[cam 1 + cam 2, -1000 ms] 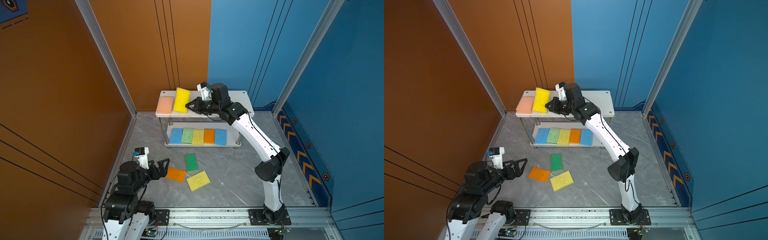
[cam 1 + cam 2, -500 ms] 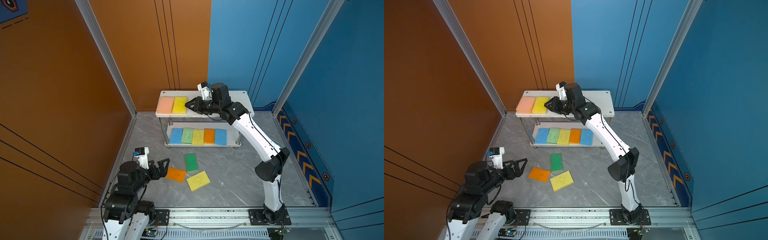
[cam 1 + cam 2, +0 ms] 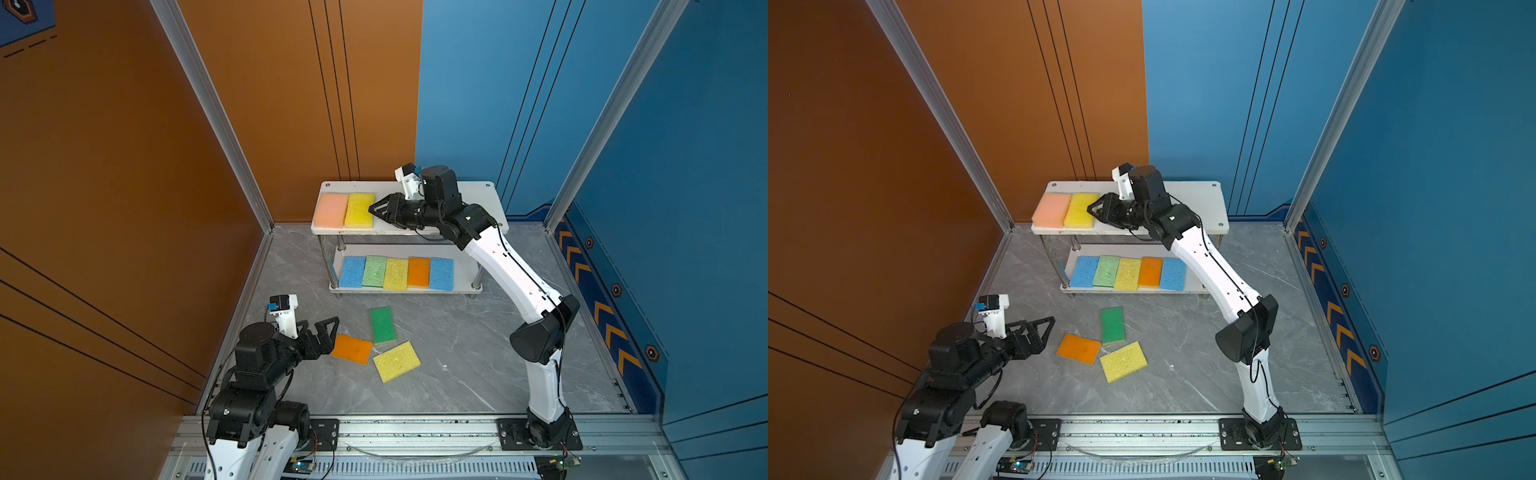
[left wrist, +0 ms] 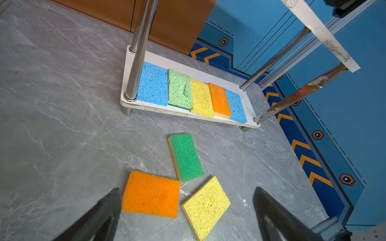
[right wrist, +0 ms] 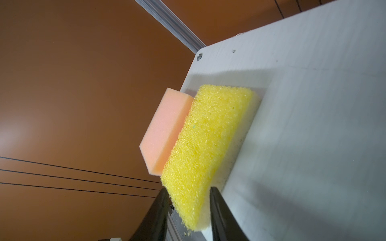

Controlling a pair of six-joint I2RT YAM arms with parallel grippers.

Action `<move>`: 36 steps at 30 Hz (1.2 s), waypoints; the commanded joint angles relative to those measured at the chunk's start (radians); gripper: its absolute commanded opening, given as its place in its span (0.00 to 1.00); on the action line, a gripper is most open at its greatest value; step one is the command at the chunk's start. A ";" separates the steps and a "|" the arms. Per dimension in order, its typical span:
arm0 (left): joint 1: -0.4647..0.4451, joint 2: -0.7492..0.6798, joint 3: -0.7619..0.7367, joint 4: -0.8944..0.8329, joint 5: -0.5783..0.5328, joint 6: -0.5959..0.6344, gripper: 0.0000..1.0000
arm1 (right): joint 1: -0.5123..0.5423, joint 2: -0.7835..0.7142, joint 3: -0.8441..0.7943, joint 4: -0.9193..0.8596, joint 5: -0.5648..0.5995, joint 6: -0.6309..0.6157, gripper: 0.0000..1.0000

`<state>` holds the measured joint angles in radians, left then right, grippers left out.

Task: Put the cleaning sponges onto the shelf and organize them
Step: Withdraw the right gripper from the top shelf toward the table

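Grey marbled desk (image 3: 457, 353), orange and blue walls (image 3: 249, 104) all round, and in both top views the shelf (image 3: 478, 195) is filling up. A row of five sponges (image 3: 395, 272) sits on its lower board (image 3: 463, 270). Up top, the bright yellow sponge (image 3: 360, 210) now lies flat, tight beside the peach sponge (image 3: 331, 210); a second ago it stood tipped on edge in the right pincer (image 3: 372, 210). Three strays wait on the desk: orange sponge (image 3: 1079, 348), dark green sponge (image 3: 1112, 325), pale yellow sponge (image 3: 1123, 361). Left wrist view: the left pincer (image 4: 187, 188) gapes wide, empty, hovering just short of that orange one. Right wrist view: the jaws have eased apart and straddle the bright yellow sponge's near end without squeezing it. That reads as a release, so seven are shelved and three remain.
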<state>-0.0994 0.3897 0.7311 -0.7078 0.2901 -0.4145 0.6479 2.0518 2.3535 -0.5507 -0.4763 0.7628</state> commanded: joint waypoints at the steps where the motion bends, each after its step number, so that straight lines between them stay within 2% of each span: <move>1: -0.006 0.003 -0.008 -0.003 -0.014 0.017 0.98 | 0.006 0.002 0.015 -0.011 -0.016 -0.011 0.37; 17: -0.008 0.011 -0.008 -0.001 -0.005 0.019 0.98 | 0.023 -0.140 -0.101 -0.011 0.016 -0.067 0.48; 22: -0.008 0.020 -0.007 -0.001 -0.001 0.020 0.98 | 0.033 -0.225 -0.178 -0.011 0.028 -0.091 0.51; 30: -0.007 0.031 -0.007 -0.001 0.005 0.021 0.98 | 0.042 -0.365 -0.315 -0.029 0.038 -0.133 0.63; 36: -0.007 0.045 -0.007 -0.001 0.011 0.022 0.98 | 0.048 -0.485 -0.448 -0.118 0.083 -0.211 0.64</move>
<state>-0.0994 0.4232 0.7311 -0.7074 0.2913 -0.4114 0.6880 1.6184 1.9522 -0.5926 -0.4381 0.6193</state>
